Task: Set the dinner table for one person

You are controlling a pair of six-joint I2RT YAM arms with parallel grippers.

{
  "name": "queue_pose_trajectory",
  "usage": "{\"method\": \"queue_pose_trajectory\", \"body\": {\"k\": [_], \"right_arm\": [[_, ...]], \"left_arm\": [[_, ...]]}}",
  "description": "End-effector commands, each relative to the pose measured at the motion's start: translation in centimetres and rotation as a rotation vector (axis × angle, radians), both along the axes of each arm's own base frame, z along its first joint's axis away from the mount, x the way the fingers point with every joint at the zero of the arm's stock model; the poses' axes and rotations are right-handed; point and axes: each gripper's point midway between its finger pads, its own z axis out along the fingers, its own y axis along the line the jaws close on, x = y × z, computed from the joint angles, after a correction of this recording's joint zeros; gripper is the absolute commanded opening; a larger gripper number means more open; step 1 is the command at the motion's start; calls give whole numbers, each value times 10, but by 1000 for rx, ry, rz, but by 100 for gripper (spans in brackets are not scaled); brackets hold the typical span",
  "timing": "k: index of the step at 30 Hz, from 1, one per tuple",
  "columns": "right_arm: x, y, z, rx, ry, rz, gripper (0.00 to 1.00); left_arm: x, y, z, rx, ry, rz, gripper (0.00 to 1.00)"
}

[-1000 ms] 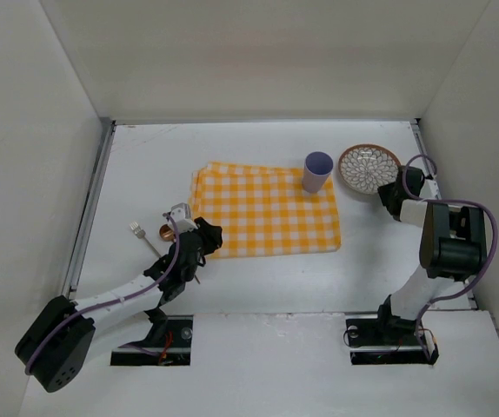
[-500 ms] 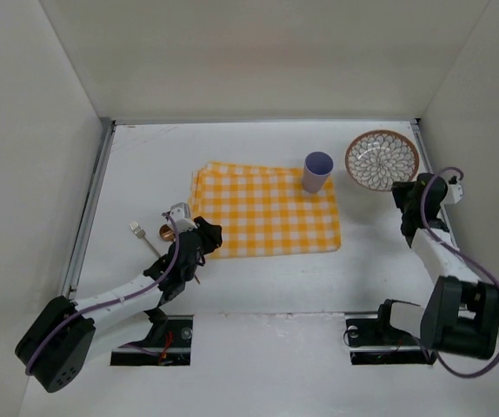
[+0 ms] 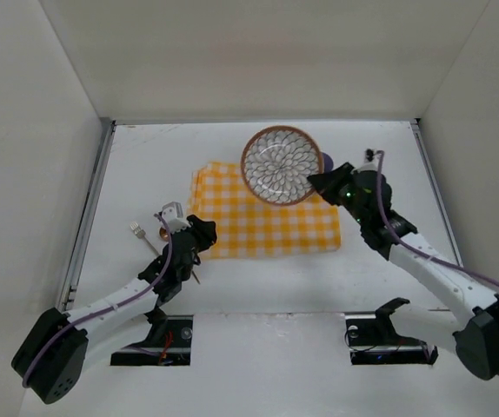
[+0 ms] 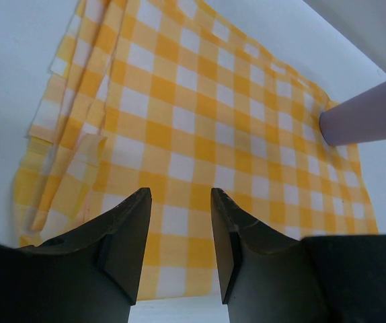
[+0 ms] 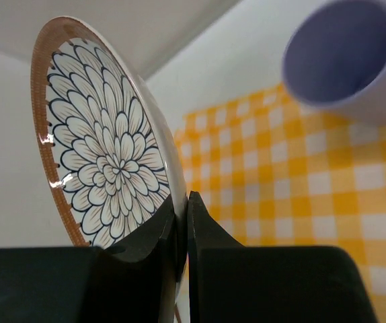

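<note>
The plate (image 5: 105,175) is gripped by its rim in the right gripper's (image 5: 181,215) closed fingers, tilted above the checked cloth (image 5: 280,175) — placing it is judged the step in hand. The left gripper (image 4: 179,229) is parted, empty, cloth just ahead. The dinner table (image 3: 145,165) lies beneath both. Next, levelling and lowering are called for — clear of the cup (image 5: 344,60) beyond the fingers.

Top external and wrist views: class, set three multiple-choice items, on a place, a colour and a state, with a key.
1. The plate is: A held above the checked cloth; B flat on it; C on the cup.
2. The cup is: A green; B lilac; C red.
3. The left gripper is: A shut on cloth; B shut on cup; C open, empty.
Key: A, right gripper pinches its tilted rim; B, lilac in both wrist views; C, jaws apart, nothing between.
</note>
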Motion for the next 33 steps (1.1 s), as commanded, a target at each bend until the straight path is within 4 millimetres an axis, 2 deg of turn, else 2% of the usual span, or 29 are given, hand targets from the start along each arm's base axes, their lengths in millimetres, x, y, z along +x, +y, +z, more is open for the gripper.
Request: {"method": "queue_pose_trajectory", "body": {"k": [1,4,6,10,12,17,24,33], "right_arm": [[6,40,39,76,-106,66,4],[12,81,11,76,-45,138,4],[15,100,-6,65,-12,173,4],[21,127,-36,74,44,209,4],[23,136,-44,89,67,232,4],[26,147,-61,83,95,239,4],[31,152,-85,102,139,226,5],[36,143,-113,94,193,186,5]], "left_arm": [[3,17,0,27,-10,60,38],[5,25,1,28,-19,89,38],[6,30,0,31,-16,104,37],[3,39,4,27,-28,135,37],[3,42,4,28,-30,149,38],[3,40,3,31,-23,141,38],[4,34,-2,32,-3,121,38],[4,36,-3,27,-2,123,38]]}}
